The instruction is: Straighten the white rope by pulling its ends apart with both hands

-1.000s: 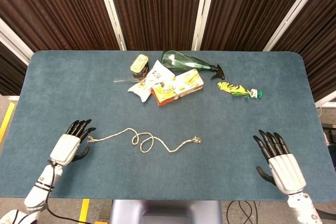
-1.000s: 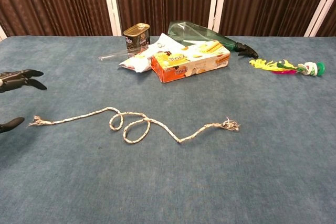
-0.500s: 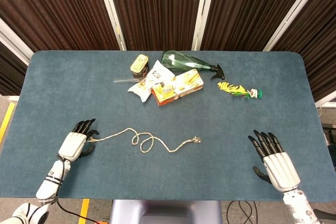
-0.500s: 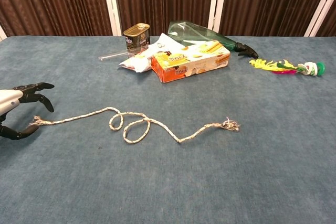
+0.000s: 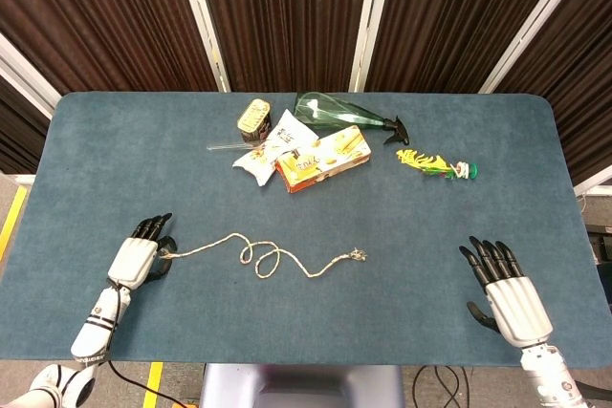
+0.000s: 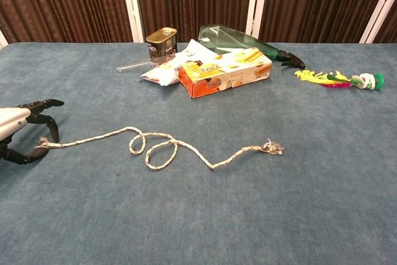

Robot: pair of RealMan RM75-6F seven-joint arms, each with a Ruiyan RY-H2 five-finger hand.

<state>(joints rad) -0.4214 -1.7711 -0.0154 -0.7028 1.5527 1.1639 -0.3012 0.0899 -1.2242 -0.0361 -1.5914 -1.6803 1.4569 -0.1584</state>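
Observation:
The white rope (image 5: 256, 254) lies on the blue table with two loops near its middle. Its frayed left end (image 6: 43, 145) sits between the curved fingers and thumb of my left hand (image 5: 134, 257). In the chest view this left hand (image 6: 22, 134) arches over that end, and a small gap still shows around the rope. The rope's right end (image 5: 359, 255) lies free, far from my right hand (image 5: 507, 289). That hand hovers flat at the lower right with fingers spread and holds nothing. The chest view does not show it.
At the back of the table lie a tin can (image 5: 253, 118), a white snack bag (image 5: 268, 145), an orange biscuit box (image 5: 323, 158) and a green spray bottle (image 5: 339, 112). A yellow and green toy (image 5: 435, 163) lies to their right.
My left hand has slid right to the rope's left end and curled its fingers over it. My right hand shifted slightly and stays spread.

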